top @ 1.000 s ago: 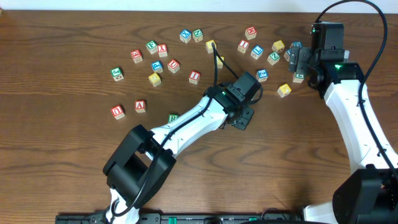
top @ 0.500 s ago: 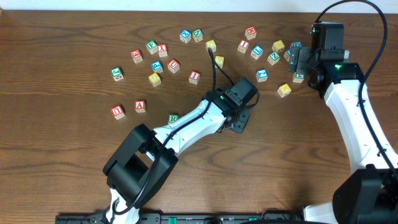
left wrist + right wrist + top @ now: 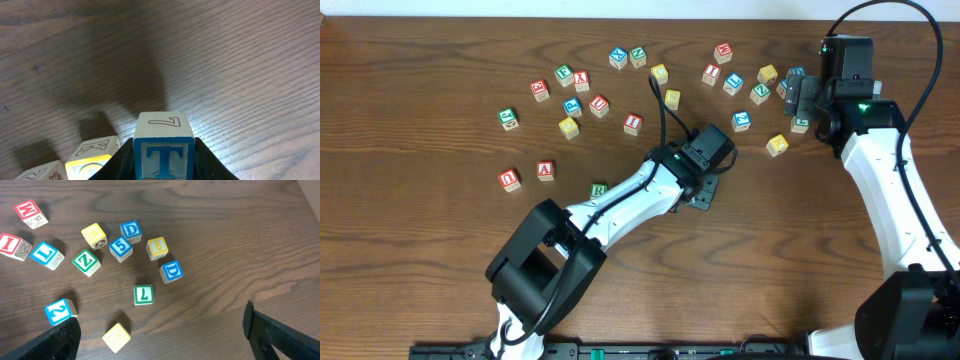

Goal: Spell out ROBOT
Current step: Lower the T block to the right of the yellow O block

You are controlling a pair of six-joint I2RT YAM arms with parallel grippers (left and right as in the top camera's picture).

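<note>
Looking down from overhead: finds the left gripper [image 3: 703, 195] low over the brown wooden table [image 3: 420, 260], below and left of the wooden cube with a blue 2 [image 3: 741, 121] and apart from it. Cannot tell from here what sits between its fingers. Places the right gripper [image 3: 796, 97] up and right of the wooden cube with a blue 2, above a scatter of lettered cubes.

Turning to the left wrist view: shows the left gripper clenched on a wooden cube with a blue T [image 3: 163, 147], letter facing the lens, one black finger [image 3: 120, 162] pressed to each side. Cannot tell whether this cube touches the table. Shows a yellow-framed wooden cube [image 3: 92, 152] just beside the left-hand finger.

Turning to the right wrist view: shows the right gripper spread wide and grasping nothing, with dark fingers [image 3: 55, 340] at the lower corners. Sets a plain yellow wooden cube [image 3: 116, 336] right of and below the wooden cube with a blue 2, and a wooden cube with a green 7 [image 3: 143, 294] further right and slightly higher.
</note>
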